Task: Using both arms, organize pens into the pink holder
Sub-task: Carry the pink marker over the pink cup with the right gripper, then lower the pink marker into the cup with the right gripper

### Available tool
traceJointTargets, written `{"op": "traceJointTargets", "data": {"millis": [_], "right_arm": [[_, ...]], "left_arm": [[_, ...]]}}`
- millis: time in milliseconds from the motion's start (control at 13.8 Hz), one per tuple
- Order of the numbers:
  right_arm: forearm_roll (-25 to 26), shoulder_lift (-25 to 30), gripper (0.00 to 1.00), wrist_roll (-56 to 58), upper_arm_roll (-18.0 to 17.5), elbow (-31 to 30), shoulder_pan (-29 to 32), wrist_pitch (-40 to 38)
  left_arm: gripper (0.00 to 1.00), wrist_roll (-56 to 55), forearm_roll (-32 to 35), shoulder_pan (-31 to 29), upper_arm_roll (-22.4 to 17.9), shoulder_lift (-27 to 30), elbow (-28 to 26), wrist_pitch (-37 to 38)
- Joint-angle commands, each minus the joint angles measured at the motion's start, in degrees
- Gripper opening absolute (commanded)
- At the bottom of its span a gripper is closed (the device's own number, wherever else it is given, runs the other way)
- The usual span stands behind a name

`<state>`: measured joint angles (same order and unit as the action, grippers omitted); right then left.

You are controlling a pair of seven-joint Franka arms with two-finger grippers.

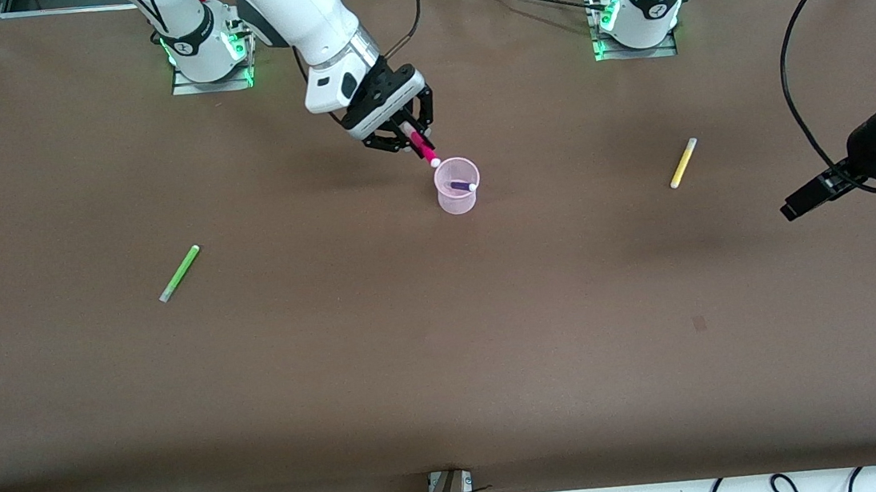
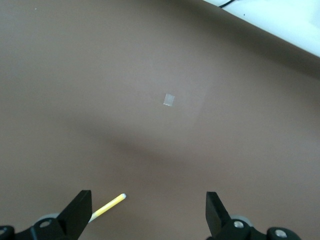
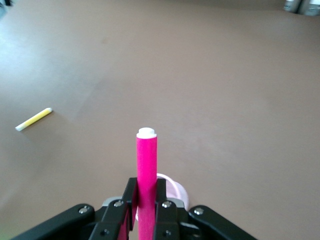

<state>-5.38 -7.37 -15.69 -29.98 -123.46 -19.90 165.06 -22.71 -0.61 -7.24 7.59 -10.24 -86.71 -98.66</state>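
Green pen, yellow pen, pink holder

The surface under me looked like matt brown paper or felt, slightly fibrous, with no shine. My right end effector was matt black plastic with small bright metal screws, below a glossy white arm shell. The magenta pen it gripped had a matt barrel and a smooth pale cap. The pink holder looked like translucent plastic.
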Motion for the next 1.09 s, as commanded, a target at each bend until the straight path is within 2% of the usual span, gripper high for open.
{"op": "traceJointTargets", "data": {"millis": [0,145,291,436,655,1018], "right_arm": [[2.6,-4.8,0.03,-0.4,0.4,-1.1,-2.2,9.6],[4.8,-10.3,0.03,-0.1,0.6,-1.1,-2.7,18.2],[4.9,-15.2,0.03,1.6,1.8,-0.8,-4.6,25.5],[4.9,-19.2,0.03,3.3,7.0,-0.4,-10.2,31.4],[4.8,-20.7,0.03,3.3,15.2,0.8,-17.8,33.5],[4.8,-24.8,0.03,4.5,15.9,5.7,-18.2,33.8]], "left_arm": [[1.00,9.8,-3.2,4.0,-5.7,6.1,-7.1,0.0],[1.00,14.3,-3.4,3.9,-6.3,7.0,-8.5,0.0],[1.00,16.7,-3.4,4.0,-6.2,10.0,-10.6,-0.1],[1.00,20.9,-3.3,4.4,-6.2,13.1,-11.6,0.1],[1.00,21.3,-2.6,6.3,-5.6,14.3,-10.9,2.3],[1.00,25.3,-2.6,5.1,-5.0,12.3,-9.8,3.7]]}}
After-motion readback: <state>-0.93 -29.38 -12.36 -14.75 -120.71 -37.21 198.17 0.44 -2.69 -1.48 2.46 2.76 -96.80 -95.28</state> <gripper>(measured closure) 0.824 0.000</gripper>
